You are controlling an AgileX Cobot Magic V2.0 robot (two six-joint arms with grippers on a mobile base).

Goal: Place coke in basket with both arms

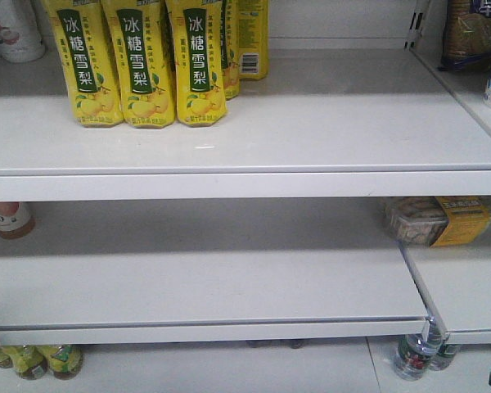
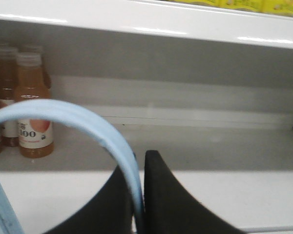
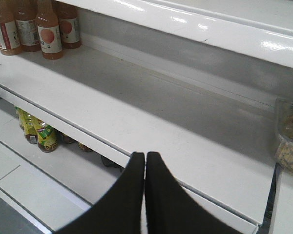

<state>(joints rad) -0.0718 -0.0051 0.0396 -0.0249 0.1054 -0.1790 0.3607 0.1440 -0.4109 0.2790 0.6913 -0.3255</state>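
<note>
Shelving [image 1: 229,139] in the exterior front view, white, in tiers: yellow pear-drink bottles [image 1: 139,65] standing on the upper board, a packaged snack box [image 1: 442,219] on the adjoining right-hand shelf. No coke anywhere here, and of the arms only the right gripper's fingertips, at the bottom-right corner. Hence the first hazard: searching blind, reaching toward the wrong bottle, perhaps toppling the yellow row.

Left wrist view next. Left gripper [image 2: 140,163] clenched on the pale blue hoop handle [image 2: 63,114] of the basket [image 2: 0,204], the handle pinched between the black fingers [image 2: 171,204] close to their tips. Only a corner of the basket's rim in sight at lower left. Orange juice bottles [image 2: 31,107] standing at the back left of the shelf beyond. Likely trouble: a thin, rounded handle sliding or twisting in so shallow a pinch, letting the basket swing, tilt, or knock the shelf edge just ahead. Cannot tell whether anything lies inside the basket.

Right wrist view last. Right gripper [image 3: 145,156] pressed fully closed, grasping nothing, hovering over the lip of the middle shelf. More juice bottles [image 3: 46,34] far off at top left, green-labelled bottles [image 3: 41,134] below. Again no coke. Risk here: needs opening before any approach, otherwise pushes the bottle over instead of taking it; slim metal-look body apt to roll off the shelf once nudged.
</note>
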